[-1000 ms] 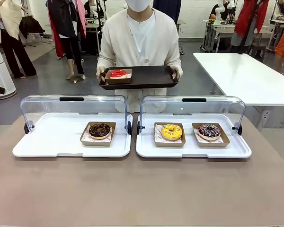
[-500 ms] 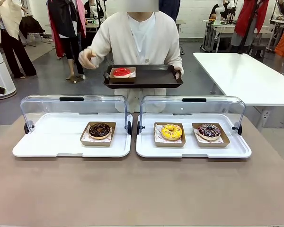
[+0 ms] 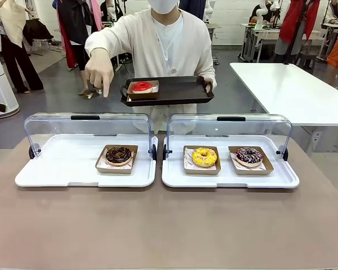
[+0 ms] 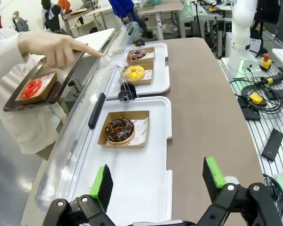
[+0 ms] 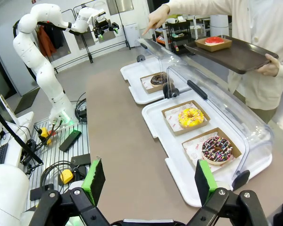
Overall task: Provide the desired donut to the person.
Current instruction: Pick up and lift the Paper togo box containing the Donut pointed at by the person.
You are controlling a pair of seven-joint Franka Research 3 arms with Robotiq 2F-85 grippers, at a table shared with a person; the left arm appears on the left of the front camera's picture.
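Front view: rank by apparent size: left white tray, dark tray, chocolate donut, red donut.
1. left white tray
2. dark tray
3. chocolate donut and red donut: these look nearly alike. The red one sits farther from the camera, so they are left unranked.

Item count, display table and serving tray.
Donuts, four: one chocolate donut (image 3: 119,154), one yellow donut (image 3: 204,156), one sprinkled donut (image 3: 249,155), one red donut (image 3: 141,86). Cardboard trays (image 3: 101,167): four. White display trays (image 3: 50,171): two. Clear lids (image 3: 56,128): two. Dark serving tray (image 3: 180,90): one. Person in cream cardigan (image 3: 169,53): one.
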